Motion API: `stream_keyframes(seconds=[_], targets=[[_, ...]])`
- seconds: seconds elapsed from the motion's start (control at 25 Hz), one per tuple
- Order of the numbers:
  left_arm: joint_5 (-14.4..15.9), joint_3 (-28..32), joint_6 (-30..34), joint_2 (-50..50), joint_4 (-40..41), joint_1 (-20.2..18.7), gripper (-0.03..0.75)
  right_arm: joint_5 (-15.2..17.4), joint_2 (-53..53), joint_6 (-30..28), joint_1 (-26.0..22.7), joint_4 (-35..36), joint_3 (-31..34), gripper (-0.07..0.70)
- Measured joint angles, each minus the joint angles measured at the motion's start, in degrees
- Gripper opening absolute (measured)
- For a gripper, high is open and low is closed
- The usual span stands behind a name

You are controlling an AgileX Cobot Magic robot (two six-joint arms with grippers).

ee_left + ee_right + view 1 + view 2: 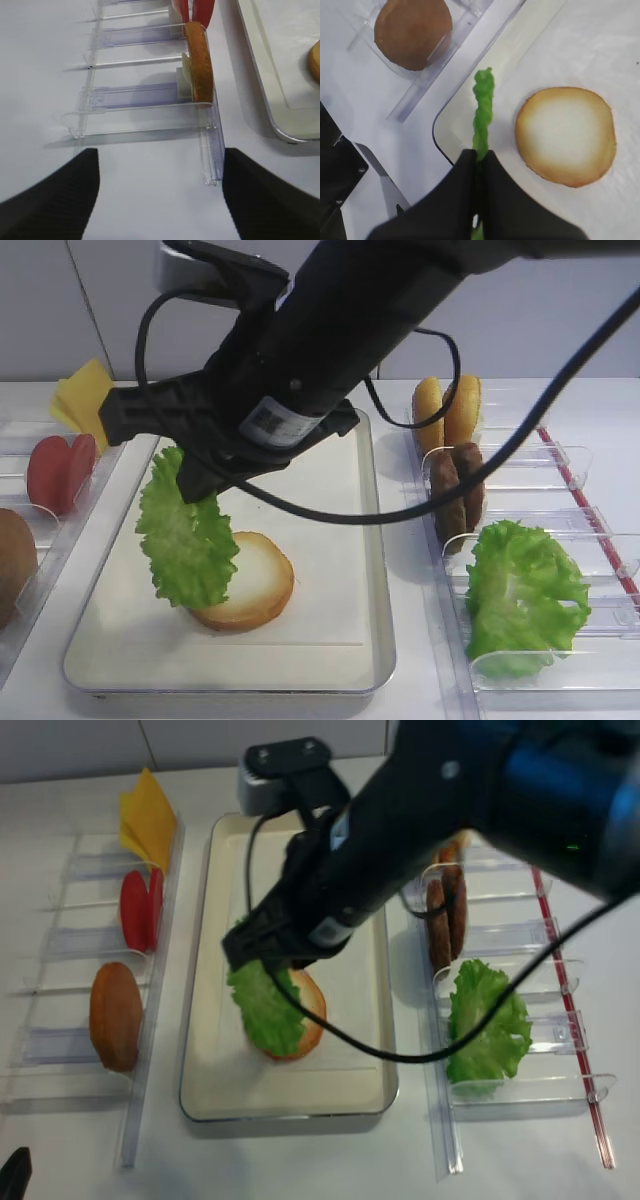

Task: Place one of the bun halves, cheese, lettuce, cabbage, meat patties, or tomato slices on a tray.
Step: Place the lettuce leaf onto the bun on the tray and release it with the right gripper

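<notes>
The large rectangular cream-coloured tray (350, 640) with its raised metal rim and white paper liner already carries one round golden-brown bun half (250, 585), lying cut face up towards the tray's near middle part, so one layer looks done. The flat, frilly-edged bright green lettuce leaf (185, 540) is not yet down: it hangs on edge from the black right gripper (195, 480), whose jaws are pinched together on its upper rim, over the tray's left side with its lower part in front of the bun's left edge in the high view. In the right wrist view the leaf shows only as a thin green strip just beside the bun, near the tray's rounded corner, so I judge that it remains to be brought over the bun, or onto bare liner, and let go. The black left gripper (160, 195) hangs with its fingers spread wide over bare white table, holding nothing, beside a clear plastic bin (150, 100) with another bun standing in it. Whether the leaf's lowest frill touches the tray or the bun cannot be told, since the arm and the leaf itself cover that spot. The arm also hides the tray's far end and part of the right-hand bins. The yellow cheese slices (80, 395) are cut off by the arm, and the dark brown meat patties (458, 490) stand partly behind a cable.
</notes>
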Motion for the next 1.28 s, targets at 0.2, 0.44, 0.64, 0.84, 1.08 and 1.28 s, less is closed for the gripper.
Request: stream_keyframes(seconds=[0.2, 0.44, 0.64, 0.84, 1.08, 1.28], targets=[[0.0, 0.0, 0.0, 0.0, 0.0, 0.0, 0.519, -3.84, 3.65, 1.04, 0.5, 0.89, -0.13, 0.055], [0.0, 0.0, 0.0, 0.0, 0.0, 0.0, 0.519, -7.07, 8.06, 2.51, 0.5, 3.68, -0.13, 0.055], [0.0, 0.0, 0.0, 0.0, 0.0, 0.0, 0.519, -7.84, 10.33, 2.6, 0.5, 4.58, -0.13, 0.055], [0.0, 0.0, 0.0, 0.0, 0.0, 0.0, 0.519, -7.98, 10.68, 3.78, 0.5, -1.06, -0.13, 0.055], [0.0, 0.0, 0.0, 0.0, 0.0, 0.0, 0.519, -7.85, 10.96, 7.18, 0.5, -7.22, -0.23, 0.055], [0.0, 0.0, 0.0, 0.0, 0.0, 0.0, 0.519, -6.05, 11.41, 12.43, 0.5, -15.0, -0.23, 0.055]])
